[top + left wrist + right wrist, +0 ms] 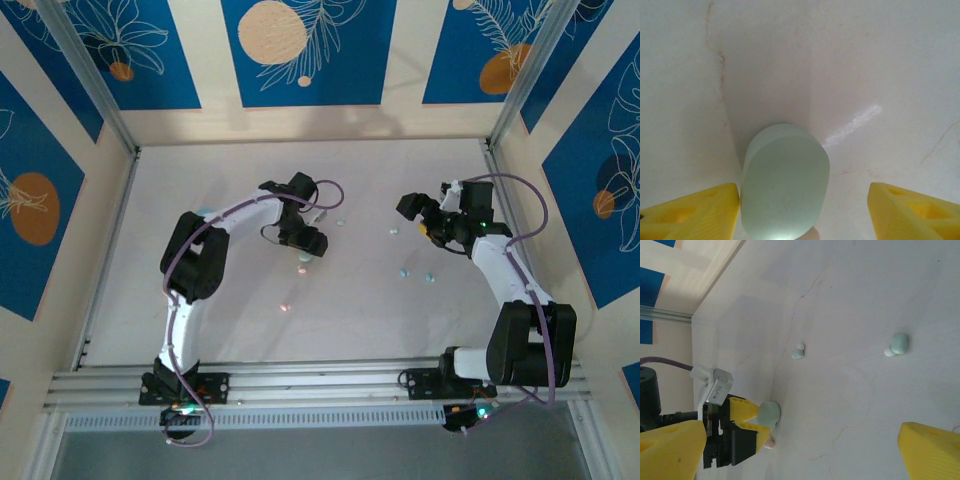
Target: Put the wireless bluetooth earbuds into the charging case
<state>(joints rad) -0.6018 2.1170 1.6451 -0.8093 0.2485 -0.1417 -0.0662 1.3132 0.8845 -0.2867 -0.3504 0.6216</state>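
In the top view a pink earbud (285,306) lies alone on the white table (120,300), nearest to the arm bases. A little farther, on the right side, two light blue earbuds (405,271) lie near each other.

Next comes the left gripper (305,245). Its wrist view shows what the top view cannot: the mint charging case (785,185) is between the yellow fingers (705,210), closed. It touches one finger, and a clear gap is left to the other finger. So the jaws are about half open and do not clamp it. The long axis of the case runs away from the wrist, roughly along the fingers, and its broad oval face is toward the camera. A small pink piece (812,235) is just at its near end.

The right gripper (802,440) is fully open and holds nothing. Its camera shows two mint earbuds (798,352) well apart on the table. One has its white tip up in the picture. The other (897,344) has its tip toward the lower left. In the top view they are only pale dots.
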